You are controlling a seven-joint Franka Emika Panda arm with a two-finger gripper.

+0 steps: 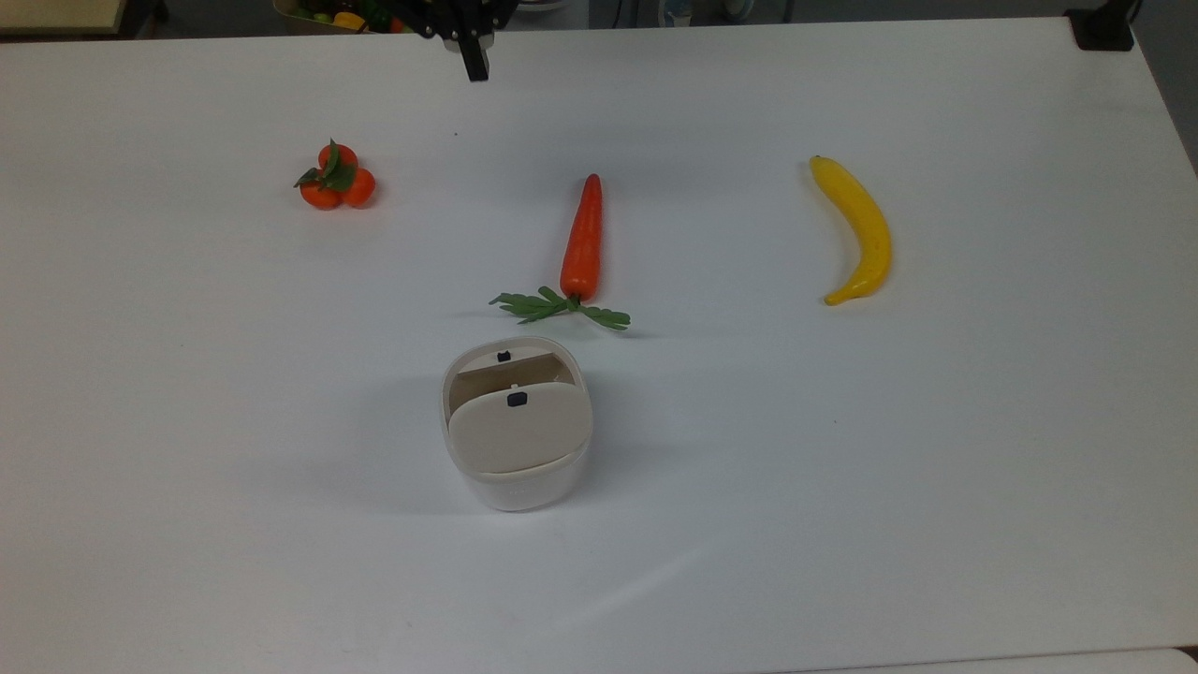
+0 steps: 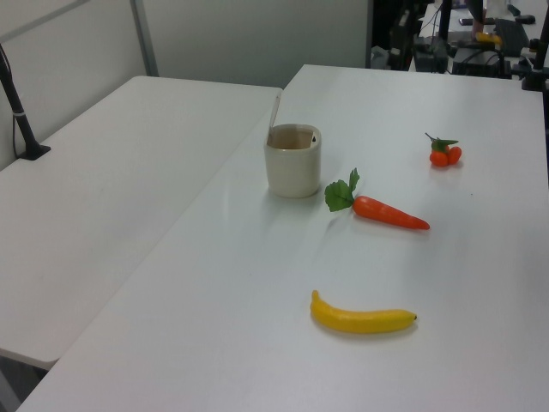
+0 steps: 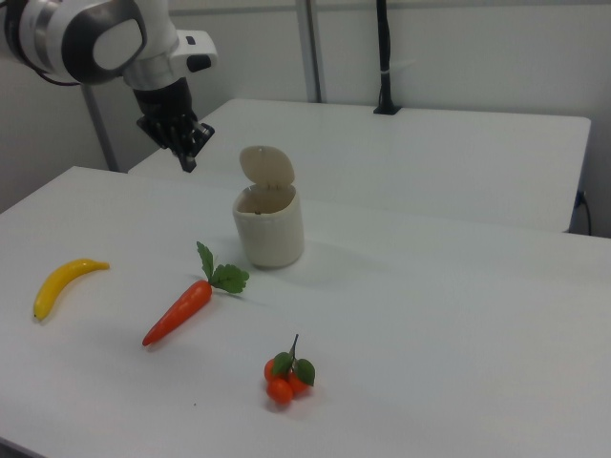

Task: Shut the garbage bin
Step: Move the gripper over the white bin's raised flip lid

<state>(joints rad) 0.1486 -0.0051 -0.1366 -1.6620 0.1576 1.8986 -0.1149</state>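
On the white table stand one garbage bin, one carrot and one banana. One cluster of small oranges lies there too; three fruits can be counted in it. One gripper hangs above

Glossy white rounded arm with grey joint cap, black pincer.
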